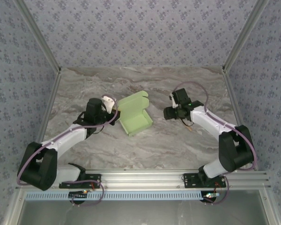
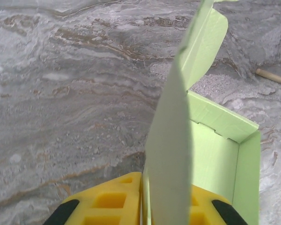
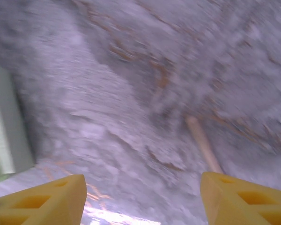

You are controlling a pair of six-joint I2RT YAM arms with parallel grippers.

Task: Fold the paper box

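Lime-green paper box (image 1: 136,119): its raised lid sits between the fingers of your left tool (image 2: 165,204), clamped or not, cannot tell. Your right tool (image 3: 143,197) gapes empty, box to its left.

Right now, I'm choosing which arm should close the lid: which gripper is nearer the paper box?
Left. The left gripper has its fingers on either side of the raised lid of the paper box; the right gripper sits apart, off the box's right side, fingers open.
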